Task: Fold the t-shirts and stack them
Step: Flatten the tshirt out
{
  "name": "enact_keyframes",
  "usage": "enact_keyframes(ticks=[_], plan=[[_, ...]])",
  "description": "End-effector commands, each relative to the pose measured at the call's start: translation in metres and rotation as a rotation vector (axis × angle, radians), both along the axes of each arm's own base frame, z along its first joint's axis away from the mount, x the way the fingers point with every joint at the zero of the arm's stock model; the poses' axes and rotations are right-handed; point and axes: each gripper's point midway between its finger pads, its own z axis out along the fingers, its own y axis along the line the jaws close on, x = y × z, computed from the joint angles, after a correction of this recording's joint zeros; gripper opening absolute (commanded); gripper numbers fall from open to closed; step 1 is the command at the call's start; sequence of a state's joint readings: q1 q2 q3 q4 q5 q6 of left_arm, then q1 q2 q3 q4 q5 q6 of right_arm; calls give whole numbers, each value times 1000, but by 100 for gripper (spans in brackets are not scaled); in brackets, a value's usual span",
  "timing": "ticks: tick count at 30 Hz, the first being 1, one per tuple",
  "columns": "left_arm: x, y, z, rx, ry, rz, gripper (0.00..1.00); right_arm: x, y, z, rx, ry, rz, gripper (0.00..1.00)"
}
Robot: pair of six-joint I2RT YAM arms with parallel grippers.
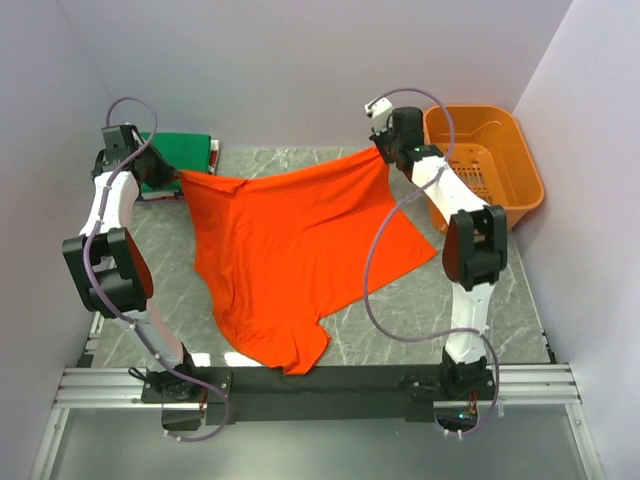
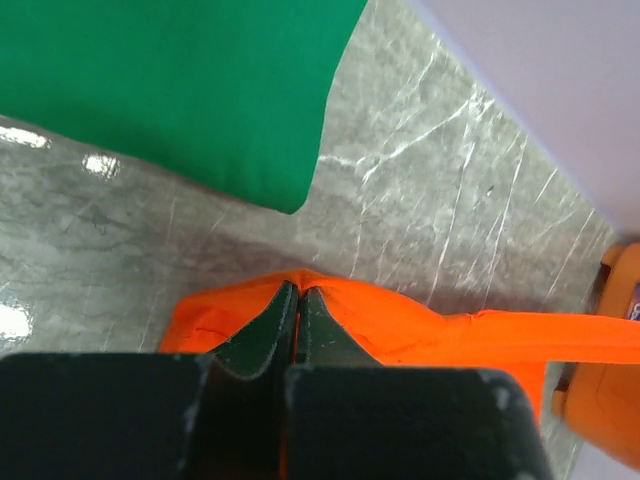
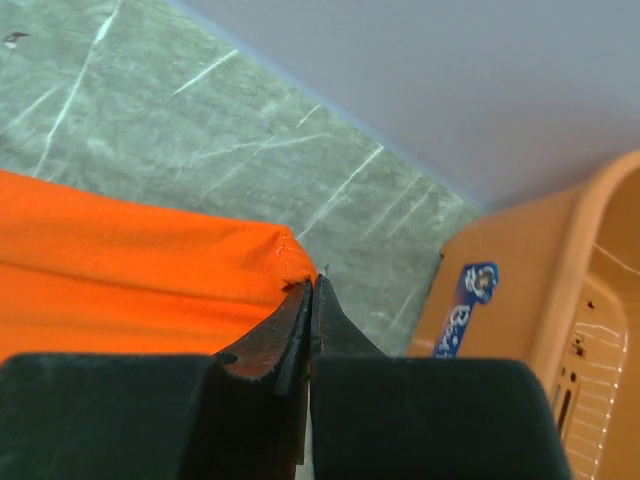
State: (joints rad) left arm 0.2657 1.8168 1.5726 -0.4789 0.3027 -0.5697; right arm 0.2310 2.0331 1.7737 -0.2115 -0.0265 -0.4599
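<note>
Rail (image 1: 320,385): the bases of both arms are carried at the near edge.
Counter (image 1: 400,310): a grey marbled surface, covered in the middle by cloth.
Orange-red t-shirt (image 1: 290,250): spread across the middle of the counter; its near end reaches the rail, and its far edge is lifted and drawn taut between the two arms.
Left jaws: clenched on the far left corner of the orange-red t-shirt.
Right jaws: clenched on the far right corner of the same t-shirt, near the basket.
Green folded t-shirt (image 1: 185,150): laid flat at the far left corner of the counter, just beyond the left jaws and apart from the orange cloth.
Basket (image 1: 531,160): orange plastic, set at the far right corner by the walls; a blue sticker (image 3: 465,300) is seen on its side.
</note>
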Motion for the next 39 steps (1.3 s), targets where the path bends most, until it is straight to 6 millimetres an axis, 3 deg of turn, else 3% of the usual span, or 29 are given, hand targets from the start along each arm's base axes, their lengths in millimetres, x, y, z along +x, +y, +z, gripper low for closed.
enact_keyframes(ticks=[1,3,4,5,10,15,17,19,20,21,29,32,37,39], plan=[[12,5,43,38,-102,44,1,22,-8,15,-16,-27,-48,0],[6,-1,42,38,-92,38,1,28,-7,10,-14,-8,-58,0],[3,-3,39,32,-85,37,1,35,-4,18,-5,-28,-57,0],[-1,-7,32,26,-67,35,1,40,-3,5,-11,-8,-60,0],[-17,-20,20,28,-31,18,1,57,4,-13,-28,4,-59,0],[-43,-48,14,19,1,-39,1,60,0,-16,-45,-14,-76,0],[-62,-64,0,8,52,-75,1,56,-7,-17,-55,-9,-89,0],[-81,-76,-2,0,74,-102,1,48,-15,-18,-57,-13,-99,0],[-98,-86,-18,-16,131,-125,1,45,-19,-16,-55,-18,-104,0],[-109,-92,-17,-23,137,-138,1,45,-24,-13,-54,-32,-113,0],[-196,-149,-63,-115,320,-295,1,25,-43,-39,-89,41,-145,0],[-219,-159,-78,-132,360,-307,1,21,-48,-43,-93,53,-159,0],[-229,-159,-87,-136,428,-312,1,14,-53,-49,-98,60,-174,0],[-225,-162,-78,-148,413,-325,1,12,-54,-47,-93,68,-178,0]])
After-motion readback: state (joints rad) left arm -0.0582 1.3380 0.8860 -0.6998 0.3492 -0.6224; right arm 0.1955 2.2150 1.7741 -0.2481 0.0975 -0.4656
